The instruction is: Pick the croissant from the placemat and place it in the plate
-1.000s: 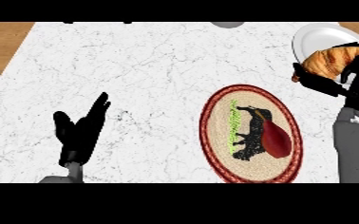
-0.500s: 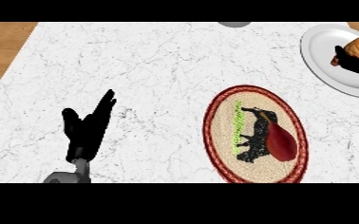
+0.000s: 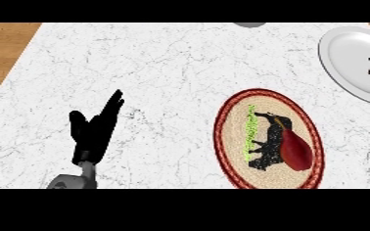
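Note:
The oval woven placemat (image 3: 233,127) lies at the lower right, red-rimmed, with a black animal figure printed on it and a red pear lying on it. No croissant shows on it or anywhere in the head view. The white plate (image 3: 345,54) sits at the upper right, cut off by the view's edge. Over the plate, only a dark sliver of my right hand (image 3: 368,64) shows at the right edge. My left hand (image 3: 92,133) rests open at the lower left, fingers pointing up, far from the placemat.
The white marble counter (image 3: 159,78) fills the view. A strip of wooden surface (image 3: 14,41) shows past its upper left corner. A small grey round object (image 3: 250,24) peeks in at the top edge.
My right hand, which held the croissant over the plate, has slid off the right edge with it. The view has shifted, so the placemat and plate sit differently. The left hand stays open.

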Controlling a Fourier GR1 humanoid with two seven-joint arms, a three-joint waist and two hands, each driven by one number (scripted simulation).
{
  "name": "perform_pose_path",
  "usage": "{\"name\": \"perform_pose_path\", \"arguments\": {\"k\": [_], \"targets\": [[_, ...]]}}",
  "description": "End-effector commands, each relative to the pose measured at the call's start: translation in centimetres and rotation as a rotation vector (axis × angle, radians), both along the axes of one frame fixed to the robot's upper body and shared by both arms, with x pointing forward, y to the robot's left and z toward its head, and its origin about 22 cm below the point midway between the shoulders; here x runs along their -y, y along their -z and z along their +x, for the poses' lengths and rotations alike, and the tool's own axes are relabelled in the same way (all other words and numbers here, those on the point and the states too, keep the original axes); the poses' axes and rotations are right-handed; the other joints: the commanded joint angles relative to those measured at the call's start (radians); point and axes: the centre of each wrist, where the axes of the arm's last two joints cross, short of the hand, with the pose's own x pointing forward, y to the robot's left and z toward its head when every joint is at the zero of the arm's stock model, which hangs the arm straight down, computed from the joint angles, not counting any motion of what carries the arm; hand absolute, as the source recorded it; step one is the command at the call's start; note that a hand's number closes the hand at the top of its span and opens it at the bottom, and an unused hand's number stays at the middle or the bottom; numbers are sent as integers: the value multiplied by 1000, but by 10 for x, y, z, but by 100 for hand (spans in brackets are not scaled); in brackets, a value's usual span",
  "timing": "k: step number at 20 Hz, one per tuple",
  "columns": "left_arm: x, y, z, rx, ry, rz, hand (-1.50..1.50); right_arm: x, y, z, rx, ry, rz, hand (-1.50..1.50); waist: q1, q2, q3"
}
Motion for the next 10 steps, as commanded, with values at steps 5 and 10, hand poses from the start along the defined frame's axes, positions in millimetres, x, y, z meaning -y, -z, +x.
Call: {"name": "perform_pose_path", "arguments": {"k": [5, 10], "targets": [[18, 3, 0, -44, 60, -31, 0, 7, 15, -6, -285, -84, 68, -150, 33, 18, 0], [-1, 11, 0, -55, 20, -17, 0, 1, 21, -3, -109, -192, 129, -150, 15, 19, 3]]}}
